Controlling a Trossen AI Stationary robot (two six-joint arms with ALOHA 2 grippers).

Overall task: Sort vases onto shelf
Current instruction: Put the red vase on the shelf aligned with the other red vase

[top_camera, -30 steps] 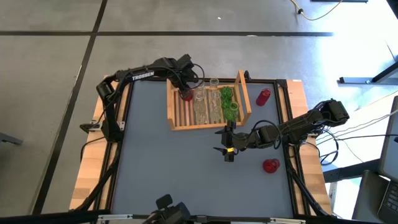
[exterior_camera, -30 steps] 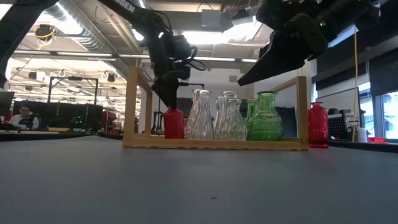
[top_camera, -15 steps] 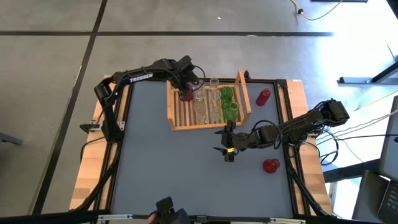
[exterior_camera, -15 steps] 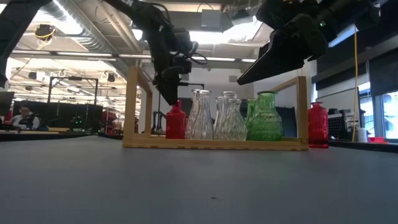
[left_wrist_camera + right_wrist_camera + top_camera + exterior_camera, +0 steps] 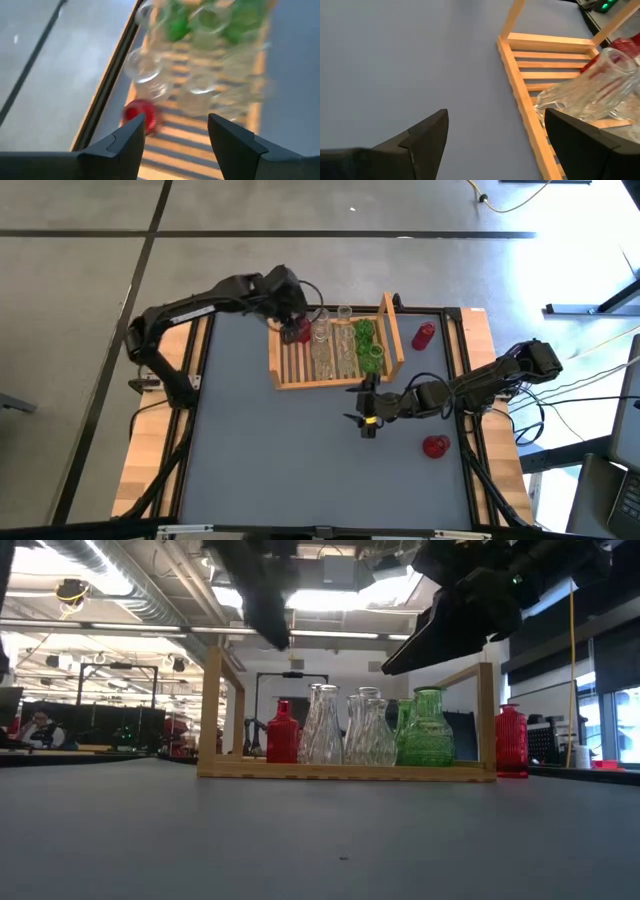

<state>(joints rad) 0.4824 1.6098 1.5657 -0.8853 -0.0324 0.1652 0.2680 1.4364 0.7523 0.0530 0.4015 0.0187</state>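
Left gripper (image 5: pixel 291 308) is hanging above the far left corner of the shelf (image 5: pixel 282 364), fingers (image 5: pixel 123 145) standing apart with nothing between them. Its wrist view is looking down past both fingers at a red vase (image 5: pixel 140 115) standing upright on the slats below, free of the gripper. In the low view that red vase (image 5: pixel 283 732) is sitting at the left end of the row inside the shelf (image 5: pixel 345 771), with the dark arm well above it.

Clear vases (image 5: pixel 321 726) are standing just right of the red one, touching or nearly touching each other; exact count is hard to tell through the glass. Green vases (image 5: pixel 428 729) are occupying the right end of the row, close against the right side board.

Two more red vases are sitting outside the shelf: one (image 5: pixel 424 336) just beyond the right side board toward the far right of the table, another (image 5: pixel 434 446) near the right edge, nearer the front.

Right gripper (image 5: pixel 366 420) is waiting over the grey table (image 5: pixel 260 460), just in front of the shelf's near rail, fingers (image 5: pixel 422 140) spread wide and empty. Its wrist view is showing the shelf's near left corner (image 5: pixel 506 41) and a clear vase (image 5: pixel 590 87) on the slats.
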